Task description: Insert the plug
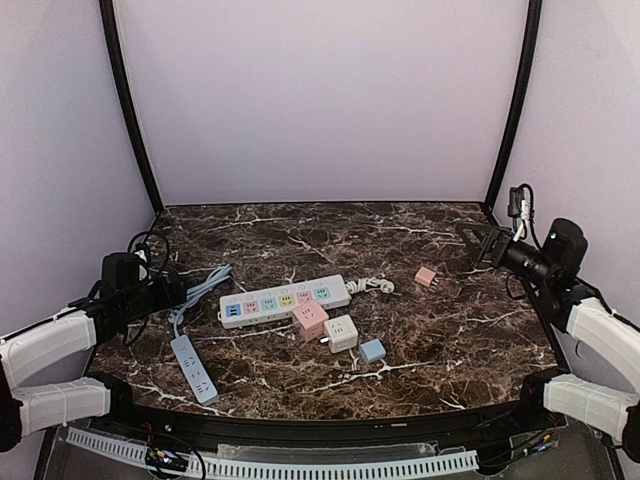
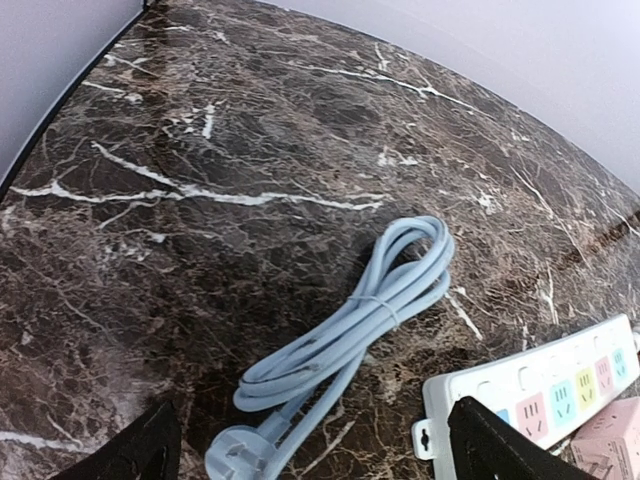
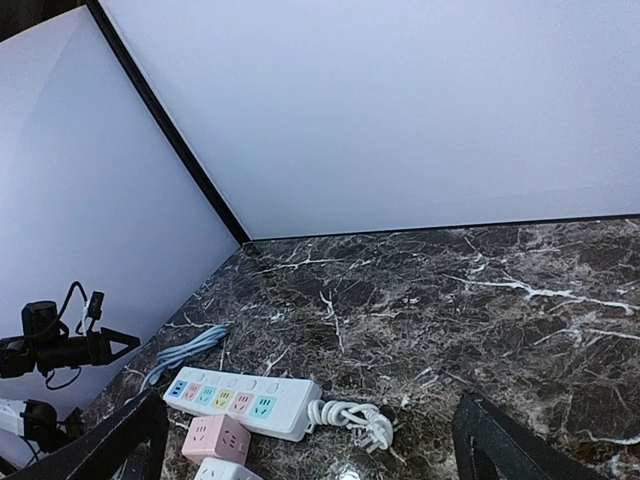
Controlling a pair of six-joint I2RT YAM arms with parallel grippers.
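Note:
A white power strip [image 1: 285, 300] with coloured sockets lies mid-table; it also shows in the left wrist view [image 2: 540, 395] and the right wrist view [image 3: 240, 402]. Its white cord and plug [image 1: 372, 286] are bundled at its right end, seen too in the right wrist view [image 3: 355, 423]. A light-blue strip [image 1: 194, 369] lies front left, its bundled blue cable [image 2: 350, 320] ending in a blue plug [image 2: 235, 460]. My left gripper [image 1: 165, 292] is open, low at the left beside that cable. My right gripper [image 1: 480, 240] is open, raised at the far right.
A pink cube adapter [image 1: 310, 320], a white cube adapter [image 1: 341, 333] and a small blue adapter [image 1: 372, 350] sit in front of the white strip. A small pink adapter [image 1: 426, 276] lies to the right. Pale walls enclose the marble table [image 1: 400, 240].

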